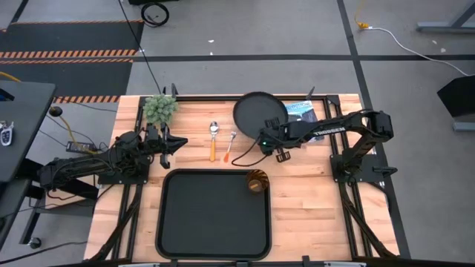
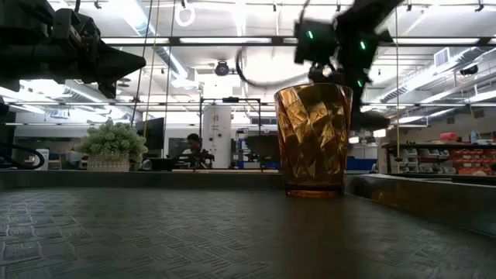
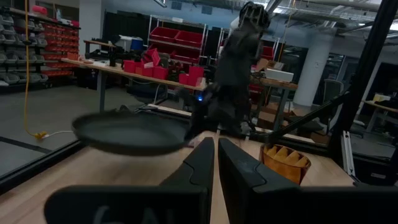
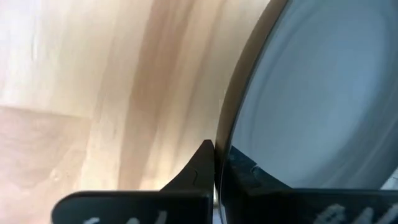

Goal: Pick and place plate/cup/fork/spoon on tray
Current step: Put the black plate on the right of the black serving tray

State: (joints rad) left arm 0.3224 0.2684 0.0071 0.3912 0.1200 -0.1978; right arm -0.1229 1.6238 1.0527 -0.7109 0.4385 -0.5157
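Observation:
The round dark plate [image 1: 260, 113] is at the far middle of the table, held by my right gripper [image 1: 266, 141] at its near rim. It also shows in the left wrist view [image 3: 127, 132] and the right wrist view [image 4: 323, 93]. The amber cup [image 1: 257, 180] stands upright in the far right corner of the black tray [image 1: 214, 222]; the low view shows the cup [image 2: 313, 139] close up. The spoon [image 1: 213, 139] and the fork [image 1: 231, 146] lie on the wood beyond the tray. My left gripper [image 1: 178, 141] is shut and empty, left of the spoon. My right gripper pinches the plate's rim [image 4: 219, 134] between its two fingers, one finger on the inner side and one on the outer side. It comes at the rim's near part from the table's right and near side. In the left wrist view the plate hangs about level, clear of the wood.
A small potted plant [image 1: 159, 108] stands at the far left. A blue and white booklet [image 1: 300, 111] lies right of the plate. Most of the tray floor is bare. The room beyond the table shows shelves and a person far off [image 2: 194, 147].

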